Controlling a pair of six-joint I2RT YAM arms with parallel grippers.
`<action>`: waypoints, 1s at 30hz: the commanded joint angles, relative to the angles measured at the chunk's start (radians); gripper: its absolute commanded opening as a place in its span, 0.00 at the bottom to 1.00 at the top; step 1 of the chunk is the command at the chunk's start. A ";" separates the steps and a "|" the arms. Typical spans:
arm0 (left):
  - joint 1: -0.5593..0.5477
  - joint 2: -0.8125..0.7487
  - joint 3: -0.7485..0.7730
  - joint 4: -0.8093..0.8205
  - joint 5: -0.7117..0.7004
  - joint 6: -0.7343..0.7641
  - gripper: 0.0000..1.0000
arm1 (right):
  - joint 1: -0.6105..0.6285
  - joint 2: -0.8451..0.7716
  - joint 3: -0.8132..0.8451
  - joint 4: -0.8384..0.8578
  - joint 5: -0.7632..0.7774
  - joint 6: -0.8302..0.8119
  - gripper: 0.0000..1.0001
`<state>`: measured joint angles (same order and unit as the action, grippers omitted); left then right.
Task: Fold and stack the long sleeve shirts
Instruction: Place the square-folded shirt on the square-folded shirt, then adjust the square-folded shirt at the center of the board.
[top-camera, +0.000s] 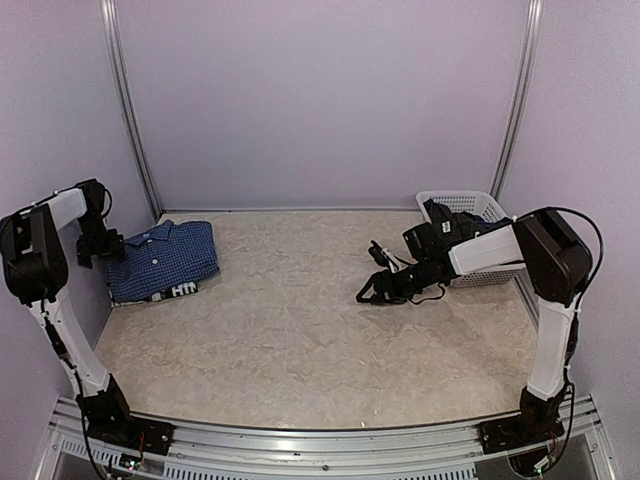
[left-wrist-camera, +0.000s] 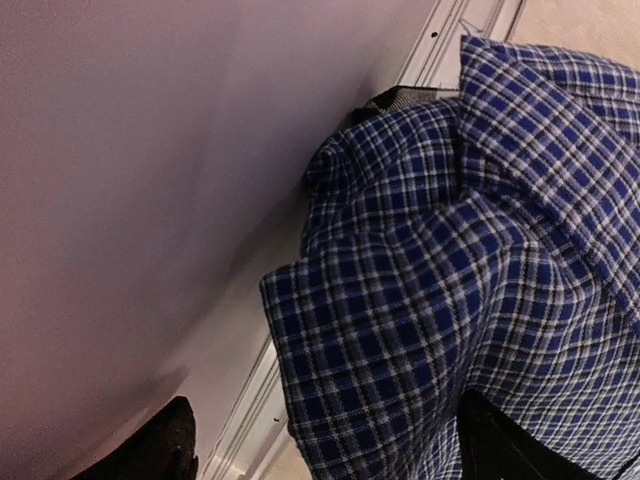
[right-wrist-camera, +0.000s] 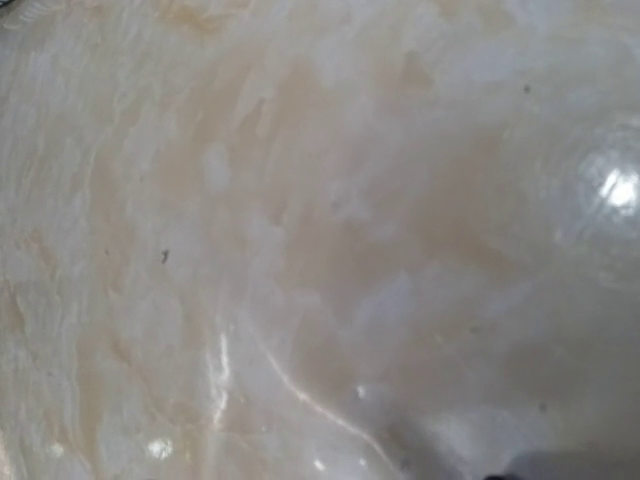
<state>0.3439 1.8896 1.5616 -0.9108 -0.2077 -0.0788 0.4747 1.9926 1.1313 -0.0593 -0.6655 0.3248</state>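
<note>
Nearest, the right hand (top-camera: 383, 287) is held low over the tabletop (top-camera: 300, 330), well apart from the shirts; it stands part open, and nothing is seen in it. Farther back, at the left edge, the black shirt (top-camera: 180, 291) is seen only as a strip with white letters under the folded blue shirt (top-camera: 165, 258), whose long axis is laid across the tabletop. Just left of that stack, at the collar end, the left hand (top-camera: 98, 247) is held with fingers (left-wrist-camera: 500, 445) spread wide and nothing gripped; this arm is judged the nearer one for any tidying. Farthest, at the right, the basket (top-camera: 480, 205) is set.
</note>
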 joint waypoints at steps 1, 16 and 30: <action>-0.012 -0.056 -0.006 0.002 -0.066 -0.017 0.88 | -0.007 -0.032 0.015 -0.092 0.047 -0.024 0.66; -0.196 -0.170 -0.195 0.299 0.274 -0.027 0.93 | -0.006 -0.067 0.041 -0.121 0.091 -0.027 0.65; -0.164 0.084 -0.231 0.258 0.226 -0.043 0.96 | 0.002 -0.244 -0.032 -0.063 0.181 -0.040 0.68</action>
<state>0.1783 1.9285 1.3376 -0.6250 0.0479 -0.1074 0.4747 1.7847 1.1286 -0.1379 -0.5194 0.2993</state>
